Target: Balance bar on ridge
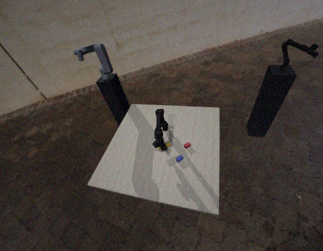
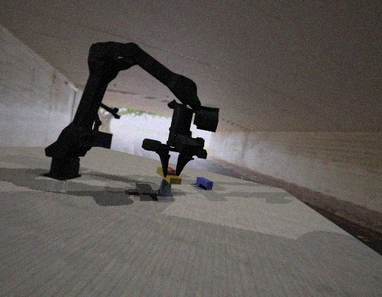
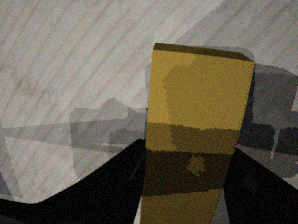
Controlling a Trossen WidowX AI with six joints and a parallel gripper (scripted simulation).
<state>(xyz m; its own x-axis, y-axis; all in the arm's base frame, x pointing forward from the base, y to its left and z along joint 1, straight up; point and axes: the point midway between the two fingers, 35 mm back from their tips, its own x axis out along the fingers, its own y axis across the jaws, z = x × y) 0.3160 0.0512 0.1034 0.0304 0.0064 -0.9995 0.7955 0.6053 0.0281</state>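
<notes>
Gripper: partly open, fingers closed on the yellow bar; gripper [image 1: 163, 147] [image 2: 171, 175] [image 3: 186, 152] points down, one finger on each long side.
Yellow bar: bar [image 1: 168, 144] [image 2: 174, 180] [image 3: 201, 90] is off the tabletop [image 1: 120, 171] [image 2: 218, 262] [image 3: 45, 60], ends sticking out past the fingers. Looks near level; exact tilt can't tell.
Ridge: gray-blue ridge [image 2: 165, 189] stands on the tabletop, right under the bar in the exterior view. Touching or a slight gap, can't tell. Hidden in the top view.
Blue block: block [image 1: 179, 158] [image 2: 204, 183] on the tabletop, 4 o'clock from the gripper in the top view, apart from the bar.
Red block: red block [image 1: 187, 145] [image 2: 172, 170] at 3 o'clock, same view; partly behind the bar in the exterior view.
Arm: base at 12 o'clock from the gripper, top view.
</notes>
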